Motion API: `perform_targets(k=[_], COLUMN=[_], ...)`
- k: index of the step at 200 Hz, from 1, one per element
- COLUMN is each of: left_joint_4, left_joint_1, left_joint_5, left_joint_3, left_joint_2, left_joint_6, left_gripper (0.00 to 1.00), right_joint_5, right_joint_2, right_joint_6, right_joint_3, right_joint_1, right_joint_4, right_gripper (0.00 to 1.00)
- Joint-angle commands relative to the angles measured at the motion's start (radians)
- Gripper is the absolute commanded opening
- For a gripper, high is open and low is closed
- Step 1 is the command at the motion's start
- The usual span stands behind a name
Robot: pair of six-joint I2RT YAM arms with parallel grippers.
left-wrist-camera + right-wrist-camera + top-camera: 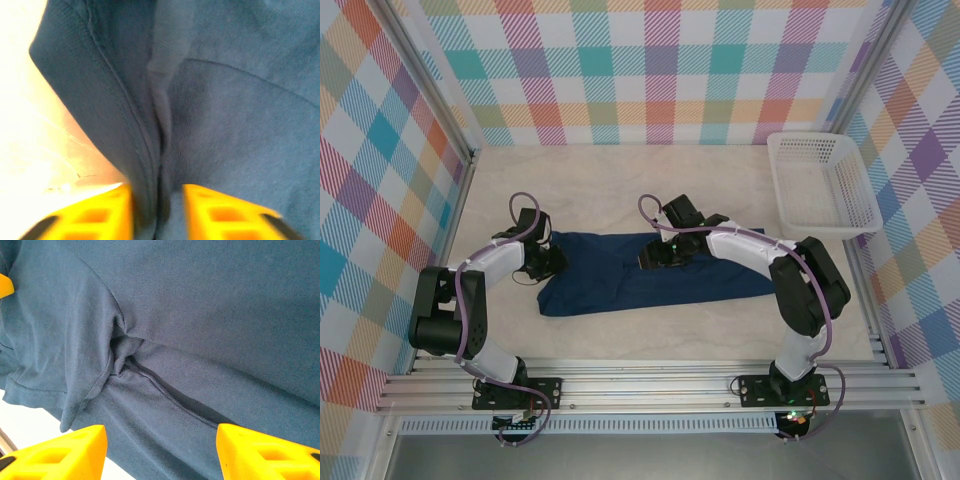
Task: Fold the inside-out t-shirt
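Note:
The inside-out t-shirt (pixel 650 275) is dark navy and lies folded into a long band across the middle of the table. My left gripper (pixel 548 258) is down at the shirt's left end. In the left wrist view its yellow fingers (pixel 100 215) stand apart, with a raised fold of navy cloth (pixel 160 150) running between them, so the left gripper (pixel 157 212) is open. My right gripper (pixel 655 252) hovers over the shirt's upper middle. The right wrist view shows this gripper (pixel 162 452) partly open above a seam and a bunched sleeve (pixel 120 350), holding nothing.
A white plastic basket (pixel 820 185) stands at the back right of the table. Checked walls enclose the beige tabletop (pixel 620 190) on three sides. Bare table lies behind and in front of the shirt.

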Motion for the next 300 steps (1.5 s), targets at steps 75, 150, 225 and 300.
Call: perform_targets(k=[75, 150, 225, 300], left_joint_4=[0.036, 0.039, 0.059, 0.079], left_joint_1=[-0.042, -0.147, -0.213, -0.220], left_joint_5=[-0.014, -0.072, -0.075, -0.094], left_joint_3=[-0.005, 0.013, 0.025, 0.002], left_joint_2=[0.035, 0.088, 0.118, 0.091], left_joint_6=[0.063, 0.065, 0.037, 0.020], left_gripper=[0.75, 0.63, 0.48, 0.07], right_joint_5=[-0.051, -0.053, -0.056, -0.051], right_joint_2=[0.042, 0.041, 0.044, 0.038], right_joint_6=[0.011, 0.016, 0.019, 0.018], right_joint_3=[0.020, 0.011, 0.008, 0.003], right_joint_1=[-0.006, -0.004, -0.005, -0.005], right_joint_4=[0.015, 0.020, 0.024, 0.023], right_gripper=[0.59, 0.59, 0.59, 0.59])
